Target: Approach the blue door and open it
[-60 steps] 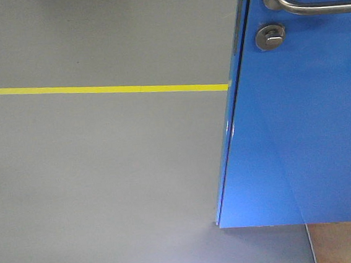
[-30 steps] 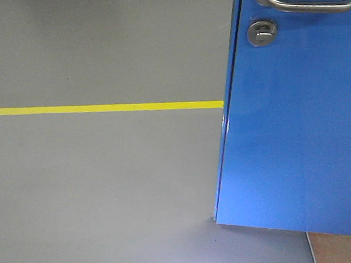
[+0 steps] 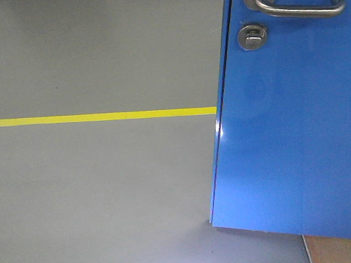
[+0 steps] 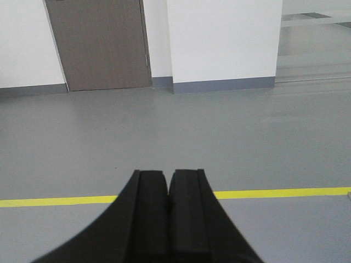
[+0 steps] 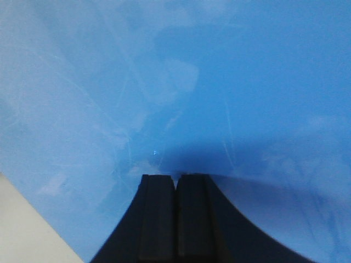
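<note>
The right gripper [image 5: 175, 183], its black fingers pressed together on nothing, noses up against the tall glossy bright-blue door panel [image 3: 287, 127], which fills the right of the front view. The left gripper [image 4: 169, 181], likewise closed and empty, points across grey floor toward a yellow floor line [image 3: 93, 117]. The rigid, slick panel likely swings best by pushing near its silver lever handle [image 3: 297, 8], above the round thumb-turn lock [image 3: 253, 37].

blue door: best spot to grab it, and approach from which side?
Grip the silver lever handle on the blue door, around its straight horizontal bar near the free right end, probably the best leverage. Come at the door face head-on, jaws open above and below the bar. The right gripper is shut, tips close to the panel, so it would likely need to open first.
</note>
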You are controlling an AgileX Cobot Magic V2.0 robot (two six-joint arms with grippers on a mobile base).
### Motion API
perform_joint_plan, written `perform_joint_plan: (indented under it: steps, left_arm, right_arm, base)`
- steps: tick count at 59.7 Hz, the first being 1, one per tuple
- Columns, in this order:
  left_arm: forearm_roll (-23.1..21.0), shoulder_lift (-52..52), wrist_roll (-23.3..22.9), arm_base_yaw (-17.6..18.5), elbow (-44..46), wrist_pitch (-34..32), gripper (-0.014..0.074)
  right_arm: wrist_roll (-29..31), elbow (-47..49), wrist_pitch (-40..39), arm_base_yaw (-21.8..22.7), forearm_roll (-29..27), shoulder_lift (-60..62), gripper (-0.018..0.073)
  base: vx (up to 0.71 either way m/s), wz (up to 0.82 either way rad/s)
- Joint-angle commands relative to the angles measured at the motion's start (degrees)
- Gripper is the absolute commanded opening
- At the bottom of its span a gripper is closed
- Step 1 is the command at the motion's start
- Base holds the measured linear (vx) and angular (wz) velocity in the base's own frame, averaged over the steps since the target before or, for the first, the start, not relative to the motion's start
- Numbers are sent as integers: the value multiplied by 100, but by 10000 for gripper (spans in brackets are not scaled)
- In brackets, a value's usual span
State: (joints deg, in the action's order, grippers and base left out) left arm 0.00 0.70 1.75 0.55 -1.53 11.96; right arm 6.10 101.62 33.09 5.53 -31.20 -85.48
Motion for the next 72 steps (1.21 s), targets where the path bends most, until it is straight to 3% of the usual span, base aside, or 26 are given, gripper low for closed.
perform_joint_plan:
  steps: [1,72]
  left_arm:
    - [0,79,-18,44,-34,-481,70]
    - [0,79,-18,44,-34,-481,70]
  right_arm:
    - [62,169,-799,21,-60,63,-8]
    - [62,169,-806,21,-57,63,-8]
  base:
    - [-3,1]
    - [-3,-1]
